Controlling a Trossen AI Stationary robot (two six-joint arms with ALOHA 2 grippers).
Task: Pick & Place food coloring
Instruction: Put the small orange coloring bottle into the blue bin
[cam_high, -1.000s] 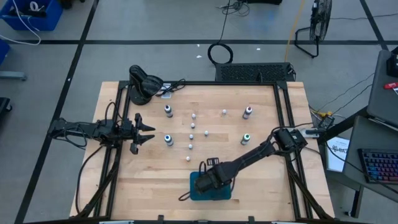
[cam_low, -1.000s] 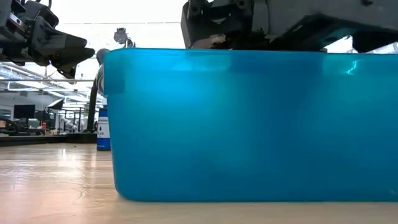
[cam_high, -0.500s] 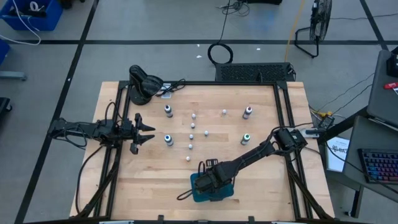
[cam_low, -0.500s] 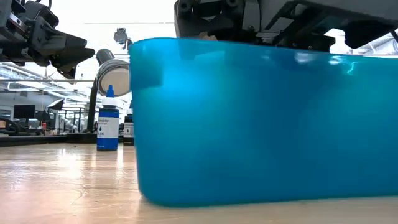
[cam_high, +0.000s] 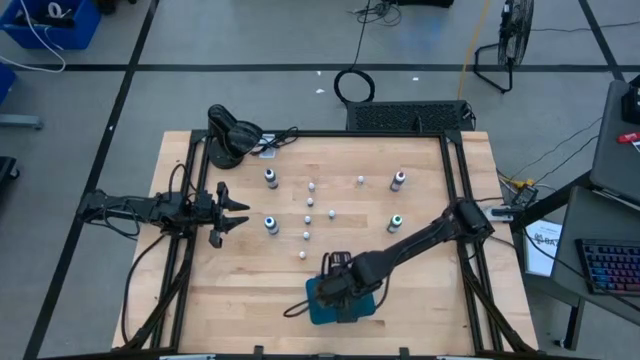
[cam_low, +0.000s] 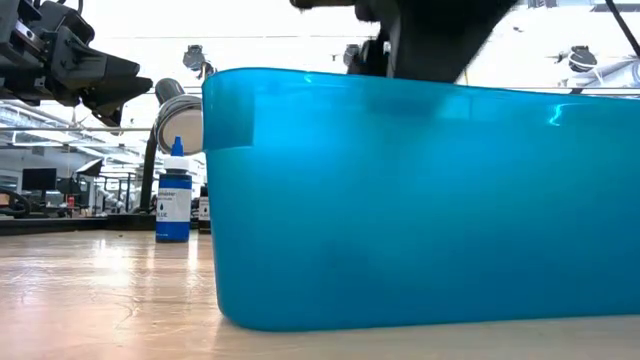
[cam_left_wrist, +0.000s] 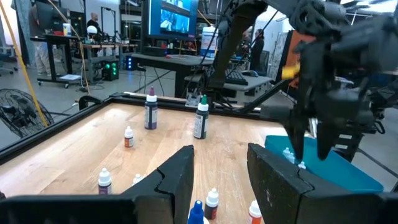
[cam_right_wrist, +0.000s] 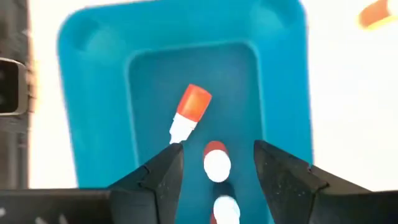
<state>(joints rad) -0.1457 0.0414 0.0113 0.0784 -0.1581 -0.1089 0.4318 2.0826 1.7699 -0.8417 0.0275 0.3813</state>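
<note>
Blocking your low view, the flat teal plastic tray (cam_low: 420, 200) at 6 o'clock holds three small white-capped dropper bottles (cam_right_wrist: 189, 112); right end effector (cam_right_wrist: 214, 163) released above, left end effector (cam_left_wrist: 217, 168) parted, empty.

No text can be read with certainty. In the low view, a blue-bodied food coloring bottle (cam_low: 173, 203), standing at about nine o'clock from the teal tray (cam_low: 420, 200), carries a label with a dark drop symbol and a line of print too small to make out.
</note>
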